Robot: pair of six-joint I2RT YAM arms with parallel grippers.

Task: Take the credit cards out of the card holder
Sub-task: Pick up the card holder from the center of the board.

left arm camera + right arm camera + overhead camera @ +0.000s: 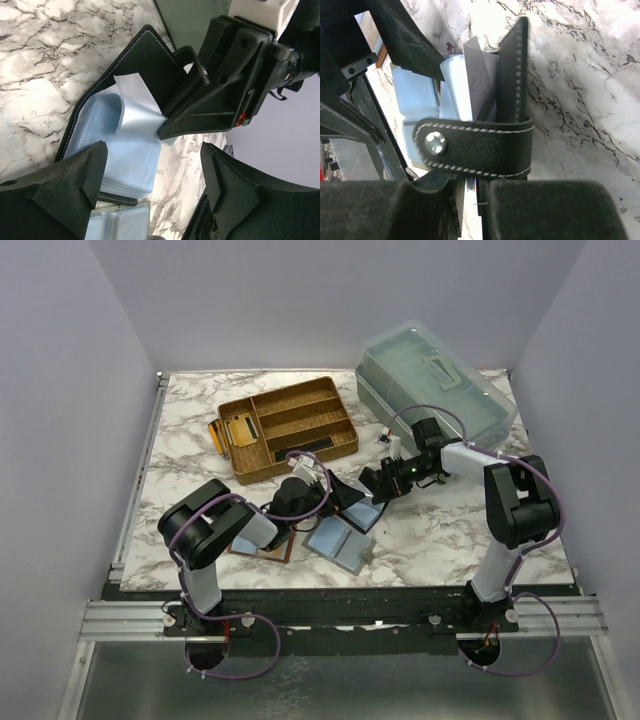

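Bench (190, 430): white marble pattern with grey veins; both arms reach in toward its middle.
Card holder (142, 57): black with white stitching, lying open on the bench between the two tools, one flap raised at a slant.
Pockets (125, 160): pale blue, stacked inside the card holder, directly below the left tool.
Pocket leaf (137, 97): pale silvery sheet curling up from the pockets, leaning against the raised flap, its outer corner at the tip of the right tool.
Strap (480, 145): black tab with a metal snap (435, 144), lying across the right wrist view just in front of the fingers.
Right tool (167, 131): jaws nearly together, pinching the edge of the pocket leaf.
Left tool (152, 155): jaws wide apart, holding nothing, hovering over the pockets.
Grey holder (340, 540): open, blue inside, just beside the card holder on the near side.
Brown holder (262, 548): flat on the bench under the left arm.
Wooden tray (283, 393): at the back, with gold cards (240, 430) in its left compartment.
Clear box (435, 380): lidded, at the far right corner.
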